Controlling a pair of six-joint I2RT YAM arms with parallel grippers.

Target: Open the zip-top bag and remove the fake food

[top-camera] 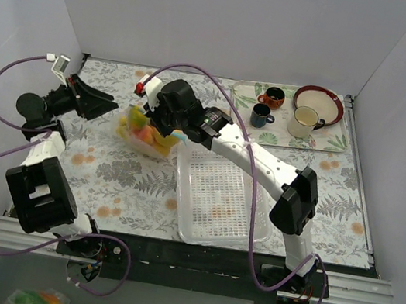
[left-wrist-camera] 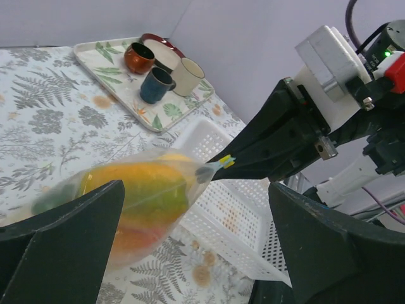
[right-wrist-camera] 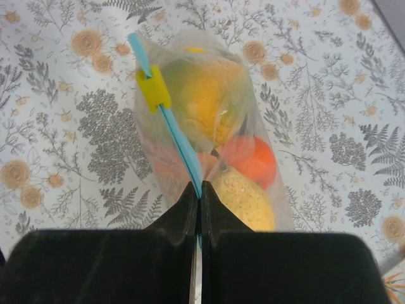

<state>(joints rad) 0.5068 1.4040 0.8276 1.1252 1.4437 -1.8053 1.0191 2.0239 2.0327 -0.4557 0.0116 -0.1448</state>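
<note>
Tightly closed, right end effector (right-wrist-camera: 200, 192) pinches zip-top bag (right-wrist-camera: 218, 114) mouth.

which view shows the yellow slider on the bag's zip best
Right wrist: the yellow slider sits large and unblocked on the blue zip strip. Left wrist shows it small, side-on, near the right gripper. From the top external view the right arm hides it.

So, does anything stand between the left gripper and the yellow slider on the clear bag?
Nothing visible does. The yellow plastic slider sits exposed on the pale blue zip strip of the clear plastic bag, which the right gripper pinches; the open left gripper faces it.
</note>
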